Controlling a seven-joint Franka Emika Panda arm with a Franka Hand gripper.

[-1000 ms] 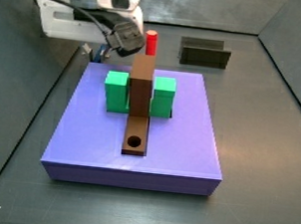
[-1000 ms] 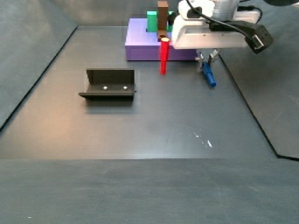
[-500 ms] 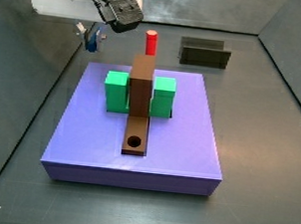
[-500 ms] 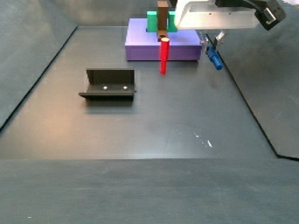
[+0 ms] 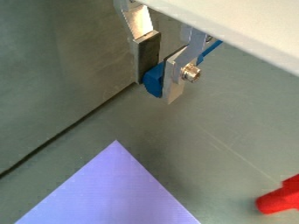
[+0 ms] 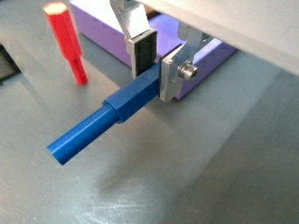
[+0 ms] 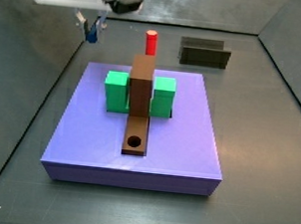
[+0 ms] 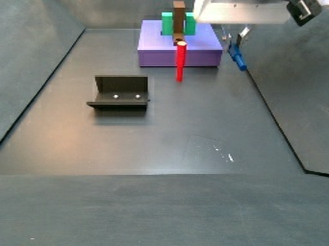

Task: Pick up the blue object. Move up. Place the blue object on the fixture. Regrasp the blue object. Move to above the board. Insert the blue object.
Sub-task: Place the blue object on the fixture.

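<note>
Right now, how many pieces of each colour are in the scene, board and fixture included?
Blue: 1, the blue object held in the gripper, raised off the floor
Red: 1, upright peg
Green: 2, blocks
Brown: 1, bar
Purple: 1, board
Dark: 1, fixture
Total: 7

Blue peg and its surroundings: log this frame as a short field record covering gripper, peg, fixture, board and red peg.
gripper: shut on the blue peg, raised above the floor beside the board
blue peg: clamped at one end between the fingers, clear of the floor, sloping downward in a side view
fixture: on the floor, empty, apart from the board
board: purple slab carrying green blocks and brown bar
red peg: upright beside the board, untouched
</note>
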